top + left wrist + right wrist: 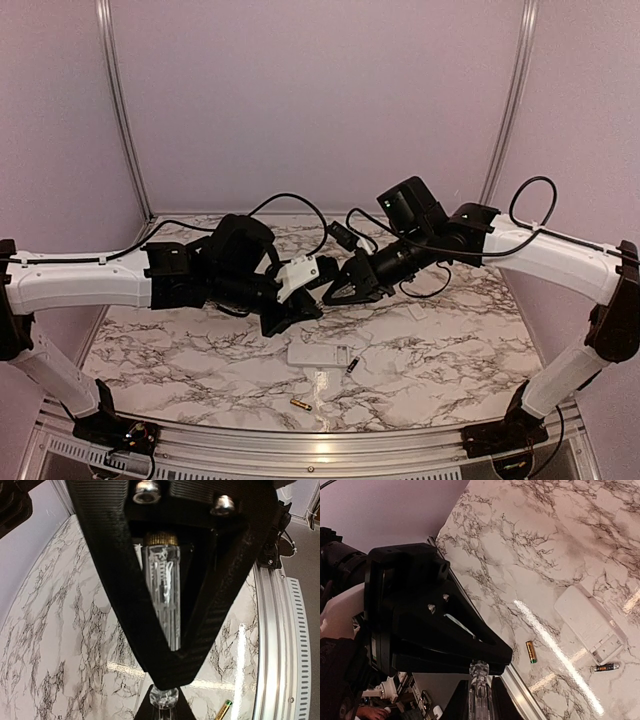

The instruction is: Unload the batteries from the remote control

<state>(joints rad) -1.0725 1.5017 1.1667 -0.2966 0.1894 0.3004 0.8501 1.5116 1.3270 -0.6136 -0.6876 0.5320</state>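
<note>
white remote control [318, 354] lying flat on the marbled tabletop [180, 370]. dark battery [352, 367] on the tabletop just beside the remote's right near corner; golden battery [300, 404] on the remote's near side, apart from it. above the remote's far side, left end effector [167, 675] and right end effector [479, 692] meet, the left closed on one clear tool handle [162, 590], the right opening on it.

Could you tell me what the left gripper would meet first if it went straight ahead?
Probably the right gripper: it faces the left gripper tip to tip, the left closed on one clear handle, the right opening on it.
</note>
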